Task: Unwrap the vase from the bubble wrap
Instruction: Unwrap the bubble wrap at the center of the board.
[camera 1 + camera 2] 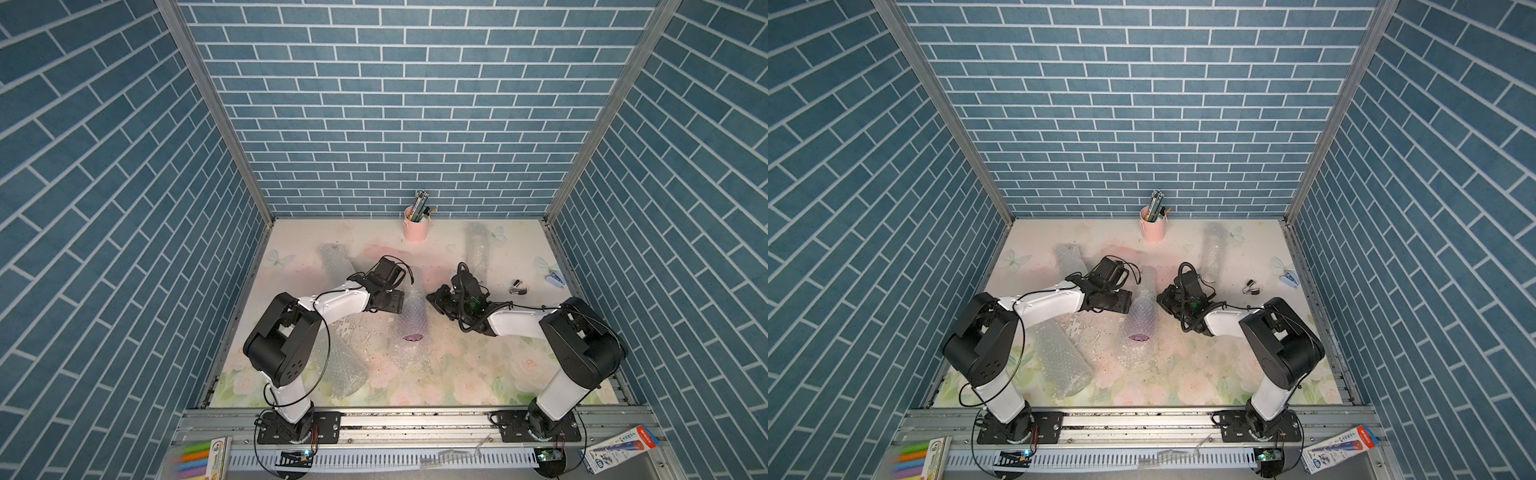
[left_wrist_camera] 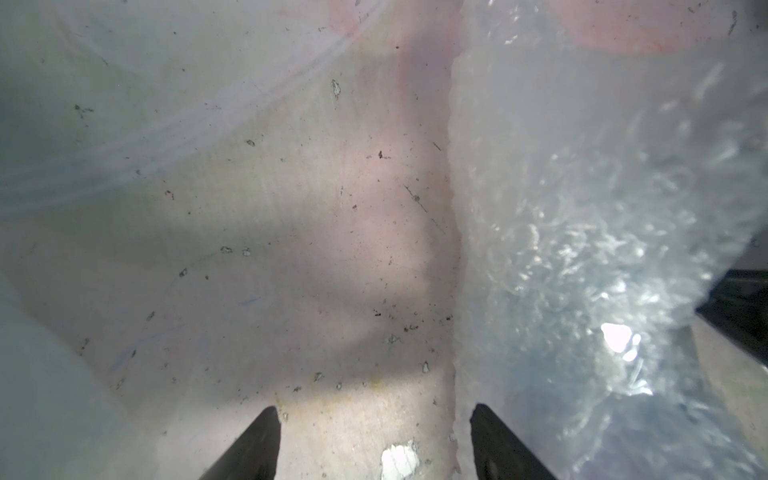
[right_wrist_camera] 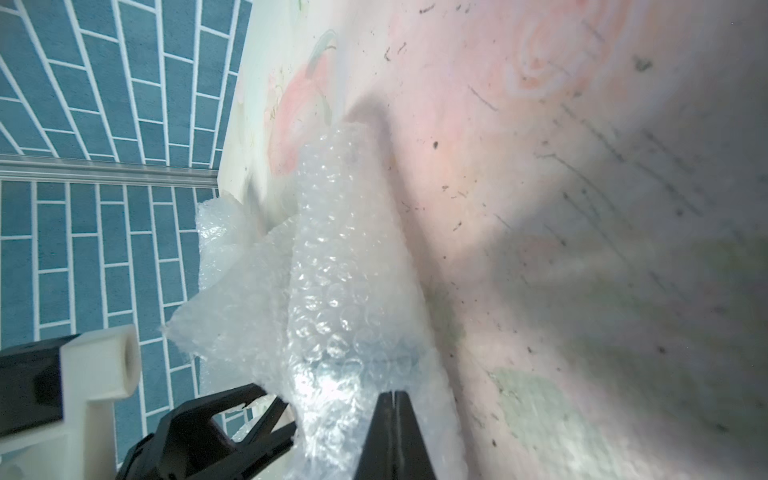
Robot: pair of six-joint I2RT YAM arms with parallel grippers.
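Note:
The vase lies on its side mid-table inside the bubble wrap, and only its purple mouth shows. My left gripper stands open at the roll's left side, bare table between its fingers, one finger against the wrap. My right gripper is at the roll's right side. Its jaws are pressed together on the wrap, a pale sliver showing between the tips.
More bubble-wrap rolls lie at the back left, back right and front left. A pink pencil cup stands by the back wall. A binder clip and a small blue-white item lie at the right.

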